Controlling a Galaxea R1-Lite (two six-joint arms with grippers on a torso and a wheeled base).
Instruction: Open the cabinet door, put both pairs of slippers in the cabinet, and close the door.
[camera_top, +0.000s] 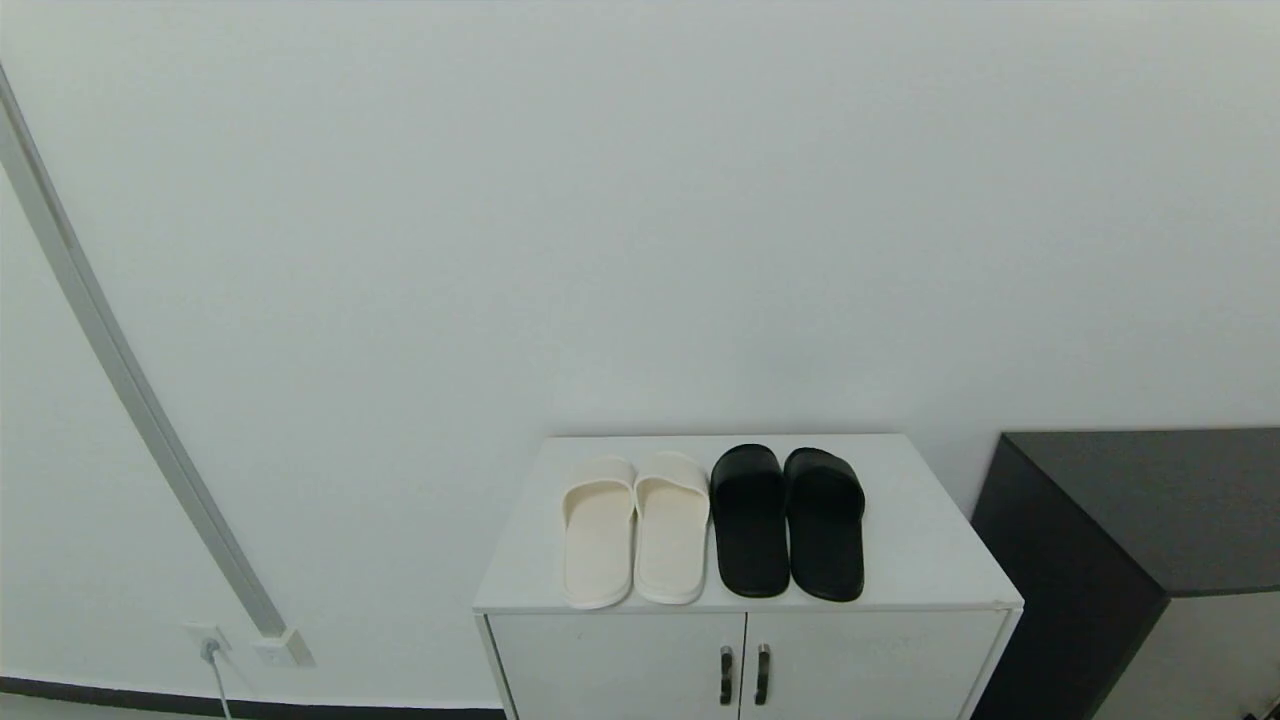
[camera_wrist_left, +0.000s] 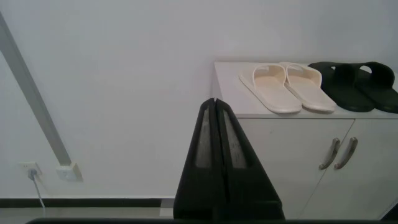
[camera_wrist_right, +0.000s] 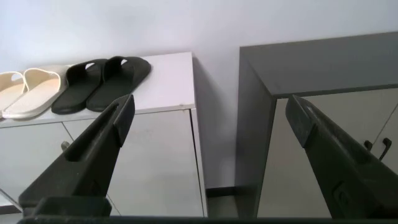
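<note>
We note white slippers & black slippers atop cabinet, doors shut. L gripper fingers clenched; R gripper fingers released

No writing, number, label or sign can be read here. The white cabinet, the cream slippers and the black slippers carry no legible print

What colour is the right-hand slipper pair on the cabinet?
Black; the black slippers show best in the head view.
</note>
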